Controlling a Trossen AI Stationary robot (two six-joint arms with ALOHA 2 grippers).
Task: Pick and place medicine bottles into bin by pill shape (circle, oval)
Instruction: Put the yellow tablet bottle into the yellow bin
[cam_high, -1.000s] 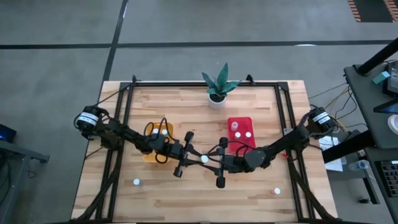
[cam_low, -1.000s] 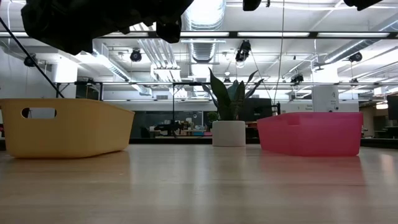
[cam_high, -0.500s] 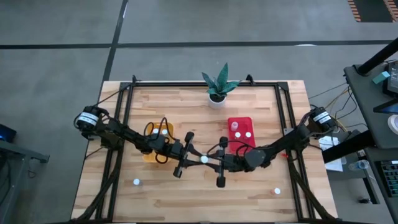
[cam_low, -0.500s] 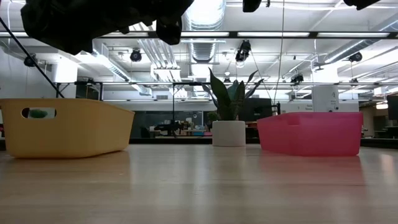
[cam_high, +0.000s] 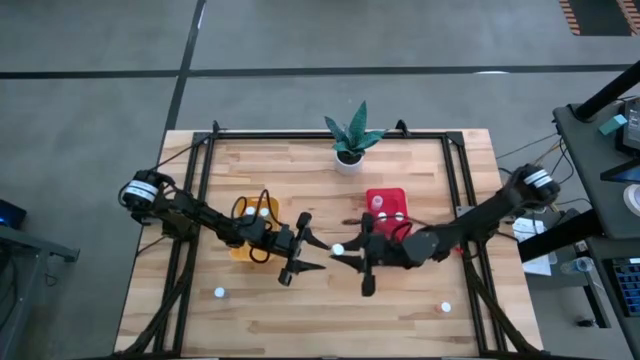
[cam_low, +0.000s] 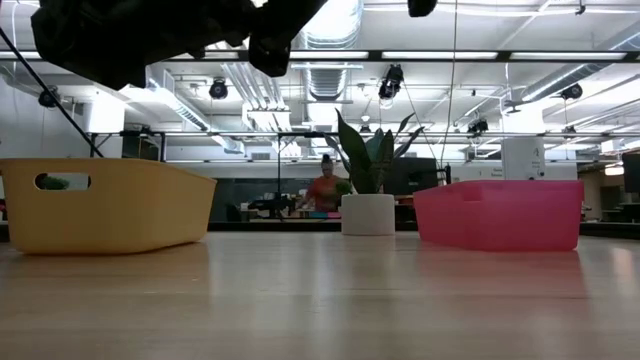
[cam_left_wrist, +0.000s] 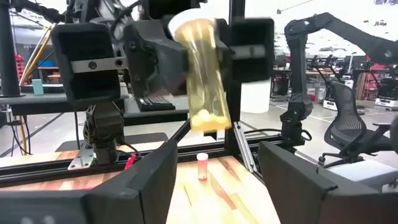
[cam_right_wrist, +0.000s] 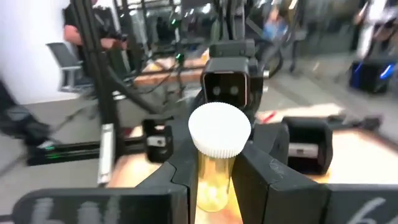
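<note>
Medicine bottle (cam_right_wrist: 217, 163) hangs mid-table, just beside your red bin (cam_high: 386, 199), clamped in your right gripper (cam_high: 341, 254) so its pills face the left wrist camera; your left gripper (cam_high: 312, 250) waits, fingers apart.

Light wood counter (cam_high: 300, 310), black frame round its edge. Yellow bin (cam_high: 250, 215) left of centre, red bin (cam_high: 388, 210) right of centre, potted plant (cam_high: 350, 140) at far edge. Loose bottles near-left (cam_high: 219, 293) and near-right (cam_high: 446, 308).
</note>
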